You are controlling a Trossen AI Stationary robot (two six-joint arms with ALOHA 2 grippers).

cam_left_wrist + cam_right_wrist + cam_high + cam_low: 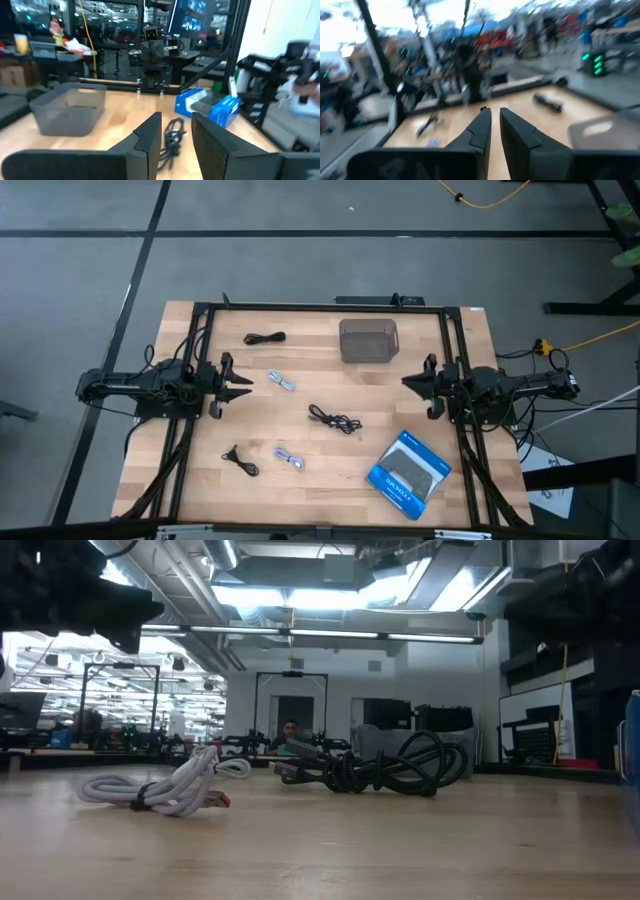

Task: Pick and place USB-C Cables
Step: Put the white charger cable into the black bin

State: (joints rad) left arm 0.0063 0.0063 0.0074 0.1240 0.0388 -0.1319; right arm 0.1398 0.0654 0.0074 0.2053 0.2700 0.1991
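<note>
Five small coiled cables lie flat on the wooden table. Three are black: one near the far edge (265, 338), one in the middle (334, 419) (390, 770) (172, 137), and one near the front (240, 461). Two are pale: one left of centre (281, 381) and one near the front (288, 457) (165, 790). My left gripper (243, 383) (176, 125) hovers open at the table's left side and points toward the middle black cable. My right gripper (412, 383) (495, 116) hovers at the right side with a narrow gap between its fingers. Neither touches anything.
A grey bin (368, 340) (70, 107) stands near the far edge, right of centre. A flat blue retail box (409, 471) (215, 105) lies near the front right corner. Black frame rails (195, 370) run along the table's left, right and far sides.
</note>
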